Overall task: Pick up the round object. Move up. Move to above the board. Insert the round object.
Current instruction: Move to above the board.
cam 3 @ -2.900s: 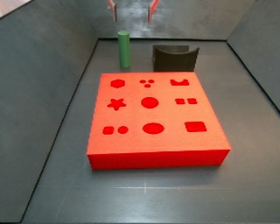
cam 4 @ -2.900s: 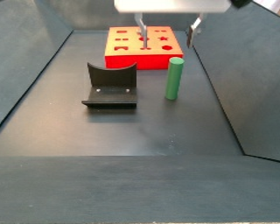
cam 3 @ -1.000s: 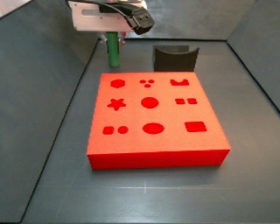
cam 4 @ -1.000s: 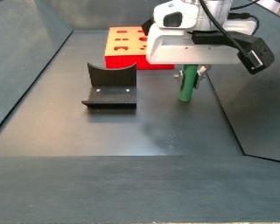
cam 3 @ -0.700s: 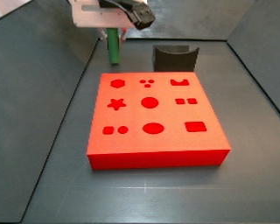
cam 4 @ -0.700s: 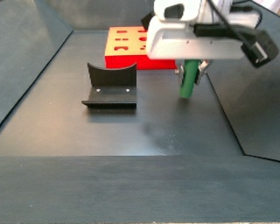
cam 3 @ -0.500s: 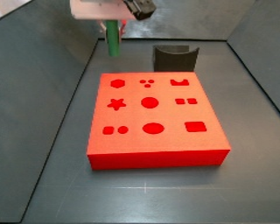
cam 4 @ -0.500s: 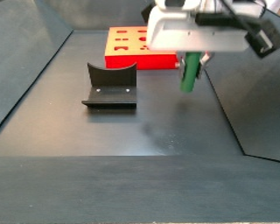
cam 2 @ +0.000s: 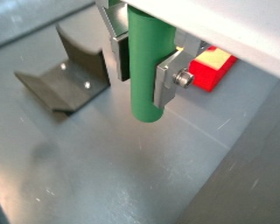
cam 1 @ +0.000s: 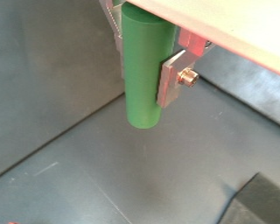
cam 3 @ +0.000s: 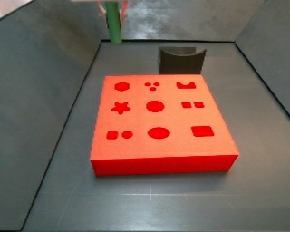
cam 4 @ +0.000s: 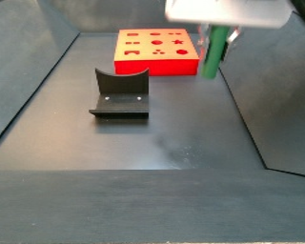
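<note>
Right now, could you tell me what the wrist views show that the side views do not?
The wrist views show more clearly the gripper shut, its fingers pressed on the round object. Only the side views show the whole board with its cut-outs, and the peg hanging clear of the floor. Both show the peg upright and the fixture.
</note>
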### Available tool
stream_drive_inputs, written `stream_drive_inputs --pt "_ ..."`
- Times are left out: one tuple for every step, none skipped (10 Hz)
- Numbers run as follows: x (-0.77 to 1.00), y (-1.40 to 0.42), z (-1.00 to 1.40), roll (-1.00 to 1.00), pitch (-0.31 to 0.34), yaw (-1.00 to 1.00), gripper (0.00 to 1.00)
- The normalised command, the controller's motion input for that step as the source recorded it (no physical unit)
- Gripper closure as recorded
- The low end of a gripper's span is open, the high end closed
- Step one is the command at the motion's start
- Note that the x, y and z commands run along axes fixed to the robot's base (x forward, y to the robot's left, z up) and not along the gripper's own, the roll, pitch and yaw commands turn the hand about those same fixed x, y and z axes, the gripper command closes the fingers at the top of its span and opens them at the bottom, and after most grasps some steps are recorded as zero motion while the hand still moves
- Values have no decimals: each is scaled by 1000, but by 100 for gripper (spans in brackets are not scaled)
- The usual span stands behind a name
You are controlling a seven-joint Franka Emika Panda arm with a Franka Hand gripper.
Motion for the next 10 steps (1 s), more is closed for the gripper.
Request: stream_drive_inputs --pt "-135 -65 1000 -12 -90 -87 100" --pt "-121 -58 1000 -39 -6 -68 100" --pt "-114 -54 1000 -58 25 -60 100" --pt "-108 -49 1000 -76 30 -51 100" --pt "-99 -44 1000 -98 31 -42 100" --pt "-91 -39 1000 -114 35 -37 100" --pt "-70 -29 965 -131 40 -37 100" --pt "-45 -18 822 -142 51 -41 100" --pt "-22 -9 680 -151 64 -46 100" --pt "-5 1 492 -157 76 -50 100"
